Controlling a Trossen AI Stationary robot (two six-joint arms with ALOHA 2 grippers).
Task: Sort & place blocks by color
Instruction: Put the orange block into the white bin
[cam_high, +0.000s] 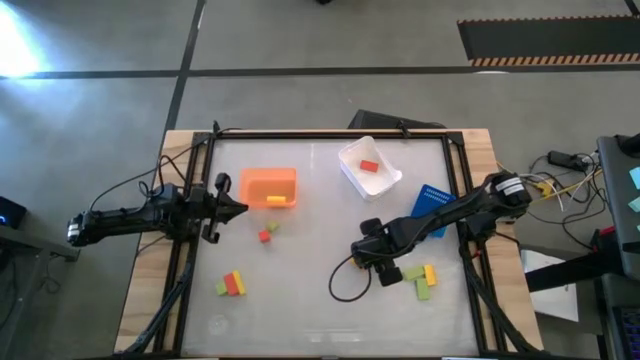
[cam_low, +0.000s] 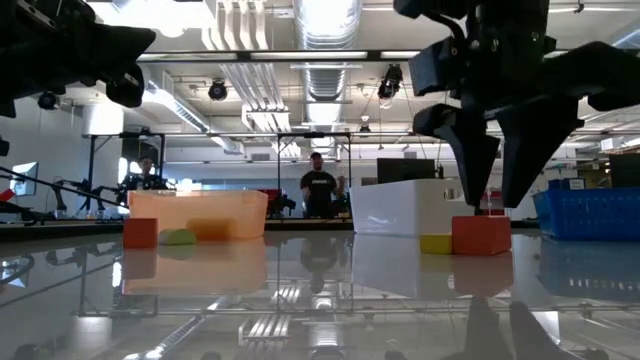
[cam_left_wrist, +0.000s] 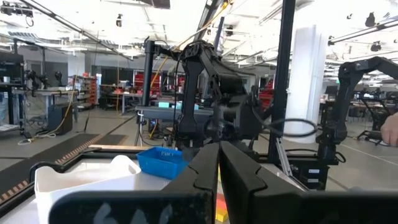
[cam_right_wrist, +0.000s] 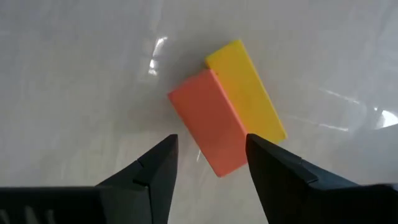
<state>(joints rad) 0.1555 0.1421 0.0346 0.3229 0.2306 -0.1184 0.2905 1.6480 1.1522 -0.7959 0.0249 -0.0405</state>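
Right gripper (cam_right_wrist: 208, 165) hangs fingers spread over red block (cam_right_wrist: 208, 121), poised to straddle it; yellow block (cam_right_wrist: 249, 93) touches its far side, so pick needs care. Both well short of white bin (cam_high: 350, 165). Left gripper (cam_high: 237, 207) pressed together, waiting beside orange bin (cam_high: 268, 173)

We see bright ceiling lights glaring on the glossy table (cam_low: 300, 300); sunlight flares upper left overhead; wrist foregrounds blur.

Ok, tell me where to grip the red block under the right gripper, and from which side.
Come straight down with the open right gripper. The red block lies flat, one long side against the yellow block, so probably clamp its two short ends, which are clear.
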